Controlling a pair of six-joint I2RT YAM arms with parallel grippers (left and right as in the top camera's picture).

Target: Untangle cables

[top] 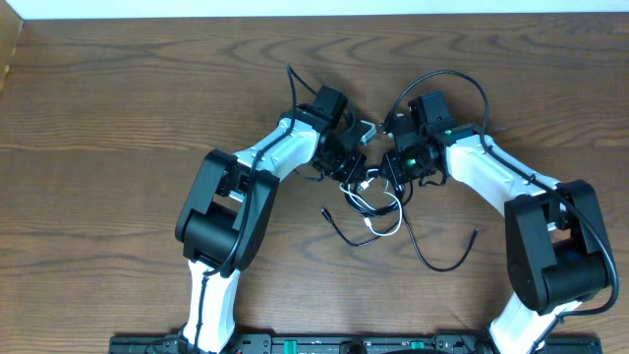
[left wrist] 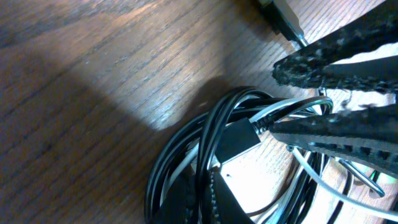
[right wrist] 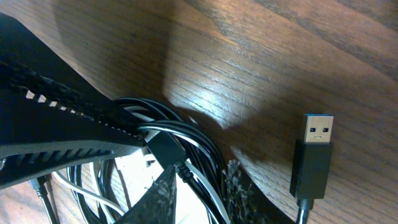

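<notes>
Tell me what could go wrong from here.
1. The left gripper and right gripper sit very close; they may collide.
2. The black cable and white cable are wound together; pulling may tighten them.
3. The loose USB plug may snag while dragged.

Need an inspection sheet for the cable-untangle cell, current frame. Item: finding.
Surface: wood table, no damage seen.
Job's things: black cable and white cable knotted together at centre; USB plug lies free beside the knot.
Clutter: nothing seen.
Grippers: left gripper shut inside the knot, held strand unclear; right gripper tips at black strands, grip unclear.
Cables: arm cable arcs over the right wrist.
Surroundings: pale strip beyond the far edge; rail at the near edge.
</notes>
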